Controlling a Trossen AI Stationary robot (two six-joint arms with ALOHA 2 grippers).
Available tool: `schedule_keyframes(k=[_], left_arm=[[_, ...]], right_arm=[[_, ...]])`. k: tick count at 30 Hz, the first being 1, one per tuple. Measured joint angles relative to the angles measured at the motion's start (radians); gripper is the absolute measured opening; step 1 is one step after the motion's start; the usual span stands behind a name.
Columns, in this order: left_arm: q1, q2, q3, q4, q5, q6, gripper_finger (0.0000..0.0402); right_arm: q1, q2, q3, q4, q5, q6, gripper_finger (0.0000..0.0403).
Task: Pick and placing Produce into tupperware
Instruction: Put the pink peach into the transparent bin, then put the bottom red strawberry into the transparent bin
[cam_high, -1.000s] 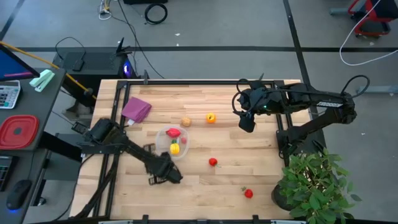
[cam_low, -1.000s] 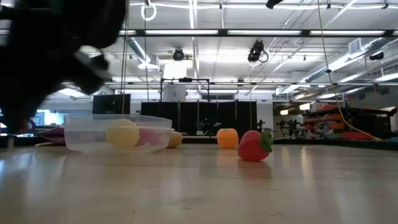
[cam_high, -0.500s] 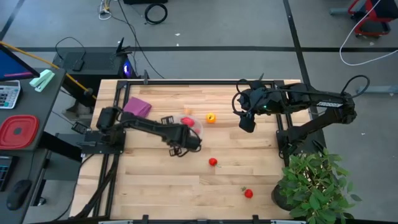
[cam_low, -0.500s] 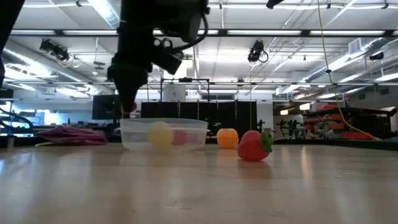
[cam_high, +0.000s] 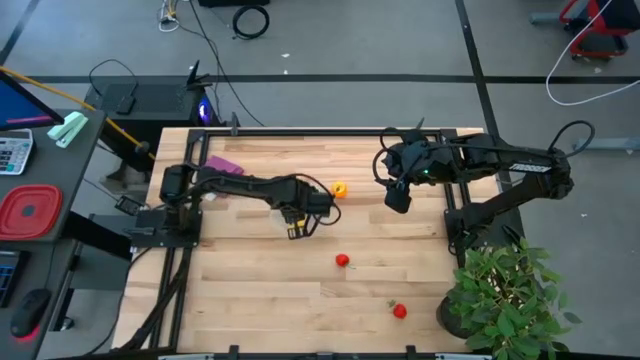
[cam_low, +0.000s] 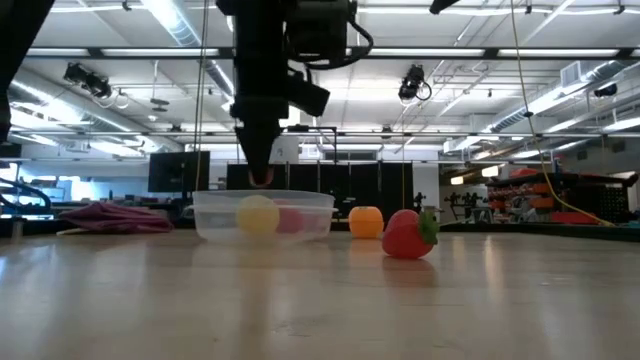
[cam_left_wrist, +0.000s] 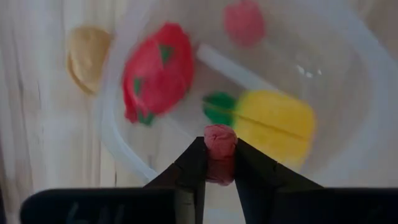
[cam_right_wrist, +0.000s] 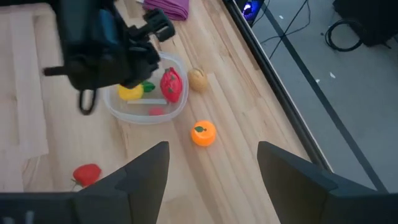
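The clear round tupperware (cam_low: 265, 214) stands on the table and holds a yellow piece (cam_left_wrist: 273, 119), a red piece (cam_left_wrist: 157, 70) and a small pink piece (cam_left_wrist: 244, 21). My left gripper (cam_low: 260, 176) hangs just above it, pointing steeply down, shut on a small pinkish-red piece of produce (cam_left_wrist: 220, 138). The left arm (cam_high: 250, 187) hides most of the tupperware in the high view. A tan piece (cam_right_wrist: 197, 79) lies beside the tupperware and an orange piece (cam_high: 340, 189) to its right. My right gripper (cam_high: 397, 197) waits high at the far right, open. My left gripper pinches the small pinkish-red piece by its two sides (cam_left_wrist: 219, 155) between the tips of its two fingers (cam_left_wrist: 194, 163). The fingers come from above, pointing steeply down. The piece is lifted clear, over the inside of the tupperware near its rim.
Two red pieces (cam_high: 342, 260) (cam_high: 399, 311) lie on the bare wood toward the near right. A purple cloth (cam_high: 222, 165) lies at the far left. A potted plant (cam_high: 510, 300) stands off the near right corner. A red lidded container (cam_high: 28, 212) sits on the side desk.
My left gripper, shut on the small piece, has swung from the near left of the table up and toward the far right, and now hangs over the tupperware. The tupperware now stands farther from the near edge and more to the right than a second ago.
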Motion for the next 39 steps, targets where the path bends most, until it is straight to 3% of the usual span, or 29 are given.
schedule_keyframes(k=[3,7,15,19,25,32,35,39], left_arm=[[0.025,0.000,-0.012,0.077,0.010,0.027,0.0093],[0.053,0.000,-0.014,0.080,0.113,0.112,0.0123],[0.073,0.000,-0.014,0.109,0.120,0.183,0.0207],[0.070,0.000,-0.014,0.136,0.118,0.154,0.0230],[0.068,0.000,-0.014,0.136,0.116,0.042,0.0228],[0.068,0.000,-0.014,0.169,0.116,-0.022,0.0213],[0.080,-0.001,-0.014,0.231,0.149,-0.030,0.0206],[0.083,-0.007,0.034,0.283,0.255,-0.003,0.0192]], right_arm=[[0.000,0.000,0.000,-0.001,0.000,0.031,0.0254],[0.000,0.000,0.000,-0.005,0.000,0.045,0.0254],[-0.001,0.000,0.000,-0.005,0.000,0.065,0.0254],[-0.001,0.000,0.000,-0.028,0.000,0.070,0.0254],[-0.001,-0.002,-0.037,-0.064,0.015,0.136,0.0254],[0.000,0.001,-0.250,-0.053,0.009,0.255,0.0254],[0.000,0.000,-0.335,-0.054,-0.007,0.305,0.0254],[0.017,0.000,-0.443,-0.028,-0.120,0.373,0.0254]])
